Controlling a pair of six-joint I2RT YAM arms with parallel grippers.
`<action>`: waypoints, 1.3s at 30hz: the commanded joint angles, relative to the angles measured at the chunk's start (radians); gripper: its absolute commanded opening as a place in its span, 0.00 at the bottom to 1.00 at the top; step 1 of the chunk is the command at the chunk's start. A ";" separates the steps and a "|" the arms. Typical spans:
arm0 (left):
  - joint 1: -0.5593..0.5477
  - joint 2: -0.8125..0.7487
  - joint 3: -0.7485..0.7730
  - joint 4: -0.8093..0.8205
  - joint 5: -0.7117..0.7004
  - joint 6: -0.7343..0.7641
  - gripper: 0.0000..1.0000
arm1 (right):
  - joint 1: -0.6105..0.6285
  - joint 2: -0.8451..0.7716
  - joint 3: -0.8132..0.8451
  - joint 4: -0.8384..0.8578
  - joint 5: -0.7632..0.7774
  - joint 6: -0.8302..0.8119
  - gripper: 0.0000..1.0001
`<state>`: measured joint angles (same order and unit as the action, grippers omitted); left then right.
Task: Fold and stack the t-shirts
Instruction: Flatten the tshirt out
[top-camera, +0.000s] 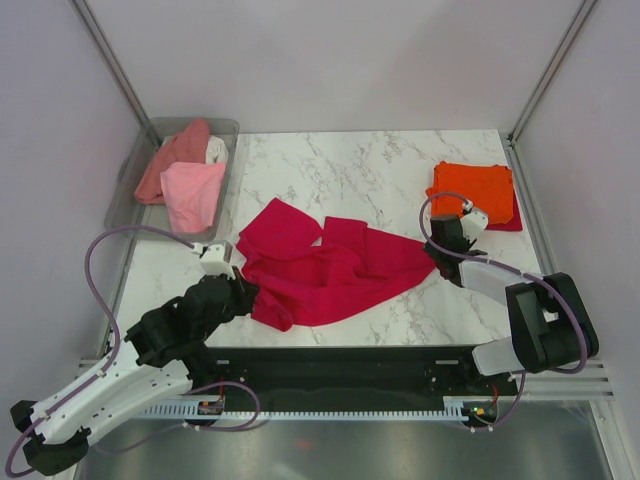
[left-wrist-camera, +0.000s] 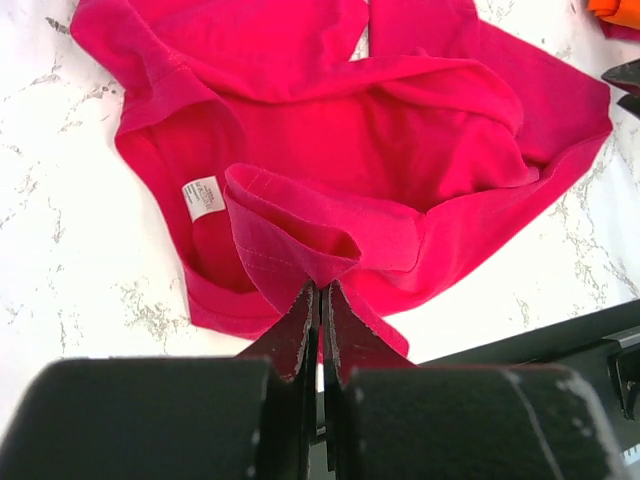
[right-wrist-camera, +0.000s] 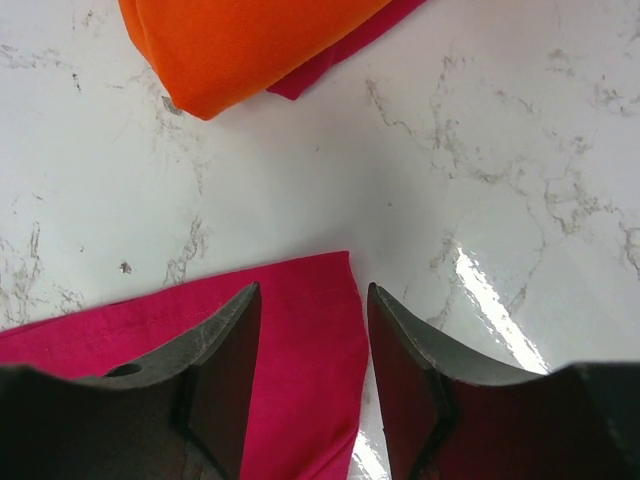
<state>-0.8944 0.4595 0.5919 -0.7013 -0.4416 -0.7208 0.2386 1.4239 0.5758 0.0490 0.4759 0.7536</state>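
surface: bench (top-camera: 380, 165), white marble pattern with grey veins, glossy. a streak of glare shows in the right wrist view.
room: plain pale walls (top-camera: 330, 60) on three sides, slim metal posts (top-camera: 110, 60) at the far corners.

items:
- crimson t-shirt (top-camera: 320, 270): unfolded and rumpled, lying across the middle of the bench toward its near edge.
- orange t-shirt (top-camera: 472, 185): folded, at the far right of the bench, lying on a red cloth (top-camera: 512, 222) whose edge sticks out beside it.
- clear grey bin (top-camera: 125, 195): far left, holding a loose heap of a light pink t-shirt (top-camera: 192, 195), a salmon t-shirt (top-camera: 170, 160) and a white t-shirt (top-camera: 216, 150).
- left tool (top-camera: 248, 292): at the near left edge of the crimson t-shirt, closed tight on a fold of its hem, which rises in a small peak.
- right tool (top-camera: 432, 250): at the shirt's right tip, jaws apart. the fabric edge lies flat on the bench between them and is not pinched.

by view:
- top view only: the bin and its contents, both arms, and their purple cables (top-camera: 100, 250).
- left wrist only: the white label (left-wrist-camera: 203, 197) inside the neck, the stitched hem, and the pinched fold. the right tool's dark tips show at the right margin.
- right wrist only: the flat crimson corner between the fingers (right-wrist-camera: 215, 350), and the rounded fold of the orange t-shirt with the red cloth under it, apart from the crimson one.
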 joint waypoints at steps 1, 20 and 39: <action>-0.003 -0.012 0.039 -0.004 -0.051 -0.048 0.02 | -0.002 0.001 -0.011 0.026 0.000 -0.011 0.55; -0.001 0.039 0.088 -0.030 -0.124 -0.065 0.02 | -0.009 0.043 0.016 0.012 0.015 0.016 0.00; 0.451 0.467 0.232 0.364 0.493 0.121 0.02 | -0.021 -0.342 0.157 -0.342 0.184 0.032 0.00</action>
<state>-0.5381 0.9028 0.7208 -0.4603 -0.1692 -0.6594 0.2245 1.1408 0.6361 -0.2131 0.6022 0.7834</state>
